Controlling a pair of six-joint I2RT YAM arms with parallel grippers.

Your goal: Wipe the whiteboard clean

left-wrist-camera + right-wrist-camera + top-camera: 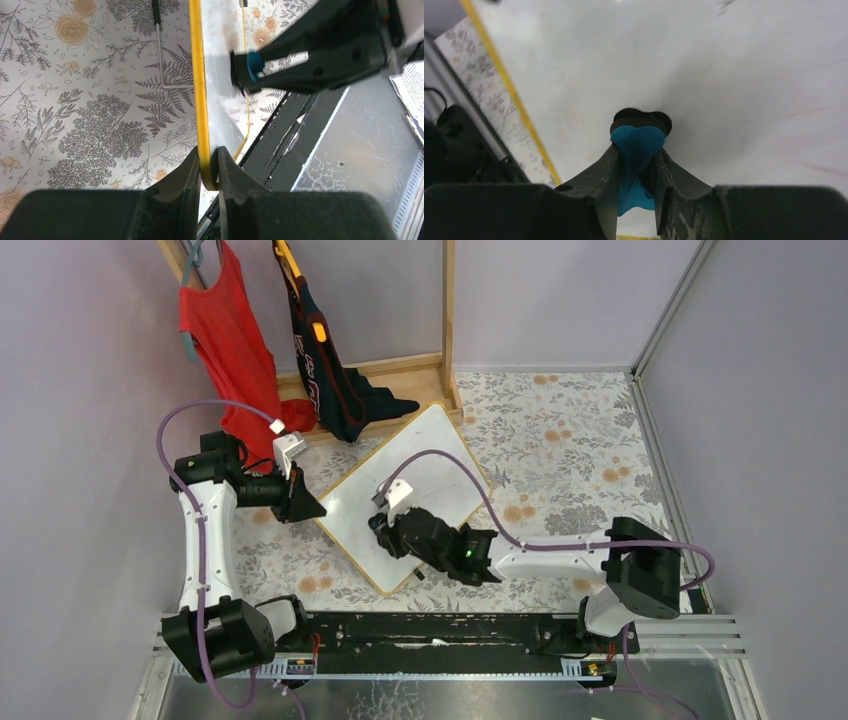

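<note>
The whiteboard (440, 455) lies tilted like a diamond on the floral cloth, white with a thin yellowish frame. My left gripper (305, 508) is at its left edge; the left wrist view shows it (207, 170) shut on the frame (198, 90), one finger on each side. My right gripper (385, 530) is over the board's lower part. It (636, 150) is shut on a blue eraser (636, 142), whose black pad (641, 116) is against the white surface (724, 75). Faint pinkish streaks (819, 167) show at the right of that view.
A wooden rack (400, 370) at the back holds a red shirt (225, 340) and a dark garment (325, 360). Floral cloth (570, 450) covers the table. A thin wire leg (160, 55) shows beside the board. A black rail (440, 630) runs along the near edge.
</note>
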